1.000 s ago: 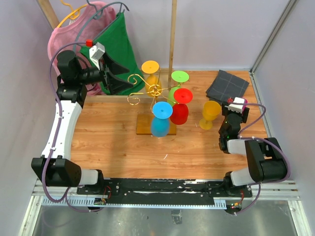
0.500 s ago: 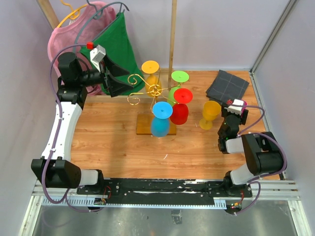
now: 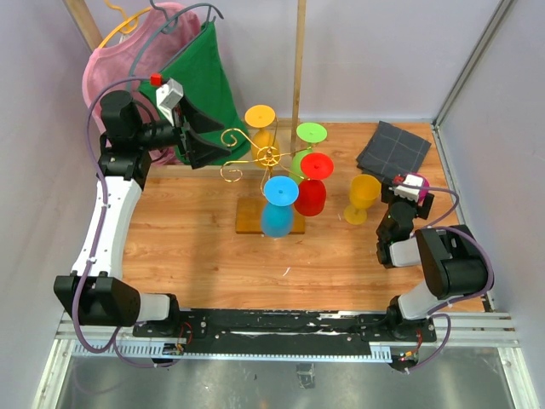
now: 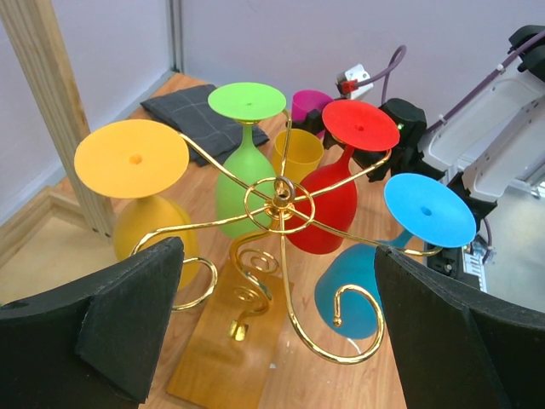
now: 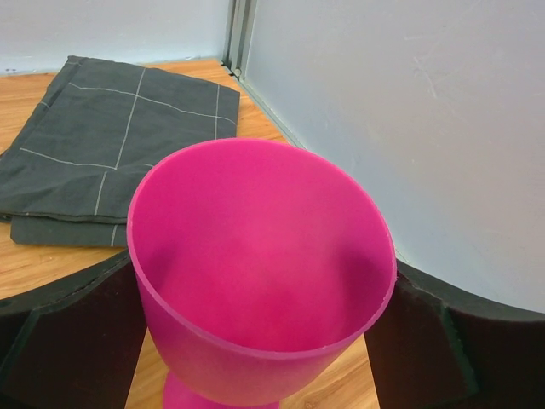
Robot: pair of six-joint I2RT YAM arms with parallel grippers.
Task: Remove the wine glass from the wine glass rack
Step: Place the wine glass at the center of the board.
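- Wood-grain bench [image 3: 187,230] boxed in by pale walls, both arm bases along the bottom edge of the top view.
- Pink wine glass [image 5: 255,247] already clear of the wine glass rack [image 4: 279,198]: upright at the right of the top view, well apart from the gold stand, just below the folded grey cloth [image 3: 393,146].
- Right pincer [image 5: 255,328] opening around that glass, dark pads [image 5: 81,328] on either side of the bowl. Foot barely in view at the bottom of the wrist frame, so no telling whether it touches the bench.
- Yellow glass [image 3: 364,196] standing upright on the bench between rack and right pincer, also off the stand.
- Hanging foot-up from the scroll arms: orange glass [image 4: 132,158], green glass [image 4: 247,100], red glass [image 4: 359,123], blue glass [image 4: 428,209]. Two scrolls toward the left of the top view bare.
- Left pincer [image 4: 277,273] released, spread wide, holding nothing, raised at the upper left of the top view and aimed at the rack.
- Judged progress: removal itself done; left, at most, finishing letting go of the pink glass.
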